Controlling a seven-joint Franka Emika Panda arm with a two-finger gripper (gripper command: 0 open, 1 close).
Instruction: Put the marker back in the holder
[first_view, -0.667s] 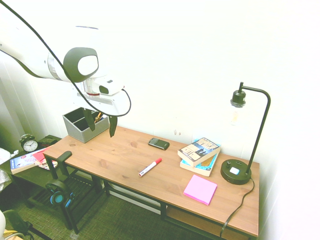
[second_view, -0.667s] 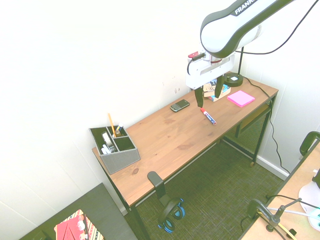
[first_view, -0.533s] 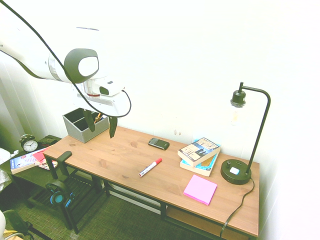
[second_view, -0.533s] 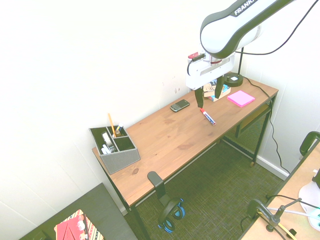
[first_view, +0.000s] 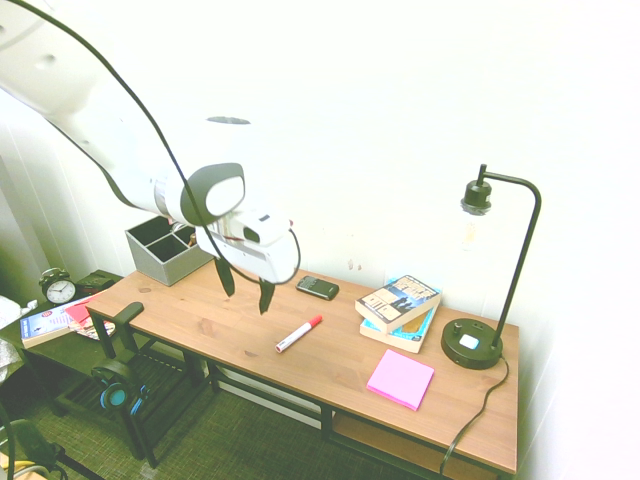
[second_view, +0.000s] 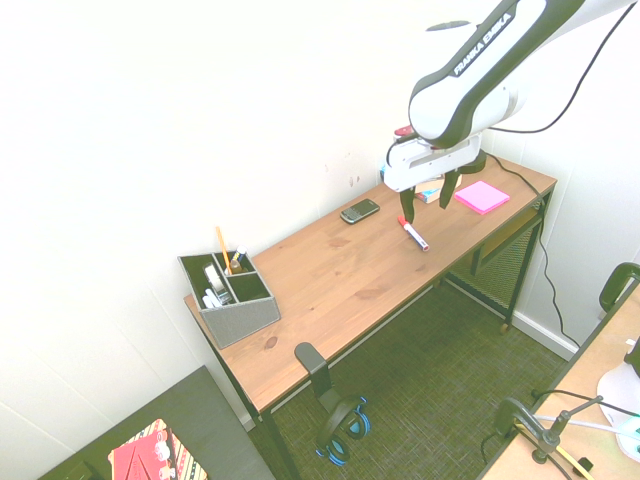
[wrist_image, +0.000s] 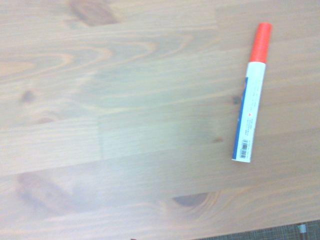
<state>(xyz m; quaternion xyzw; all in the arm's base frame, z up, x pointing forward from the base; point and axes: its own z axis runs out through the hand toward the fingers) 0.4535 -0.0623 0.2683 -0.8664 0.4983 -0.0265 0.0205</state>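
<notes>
- The marker (first_view: 300, 334) lay flat on the wooden desk (first_view: 230, 320), near the front edge and about in the middle of the desk's length. Nothing touched it.
- In the first exterior view its red cap pointed to about 2 o'clock, toward the books (first_view: 400, 310), and the white barrel to about 8 o'clock.
- The gripper (first_view: 245, 287) hung above the desk with its fingers pointing down and spread apart, and nothing was between them.
- In the first exterior view the gripper was at about 10 o'clock from the marker, near it but not over it. In the second exterior view the gripper (second_view: 427, 197) stood just above and beside the marker (second_view: 412, 234).
- The wrist view showed the marker (wrist_image: 251, 93) on bare wood, off to one side of the picture, with a blue stripe and a barcode on the white barrel.
- The holder (first_view: 165, 250) stood at the far end of the desk, well apart from the marker, at about 10 o'clock from it in the first exterior view.
- In the second exterior view the holder (second_view: 228, 293) kept a pencil (second_view: 222, 249) and some other pens in its back compartments.
- A dark phone (first_view: 317, 287) lay between the marker and the wall, at about 12 o'clock from the marker.
- A pink notepad (first_view: 400, 379) and a black lamp (first_view: 472, 343) were at the other end of the desk.
</notes>
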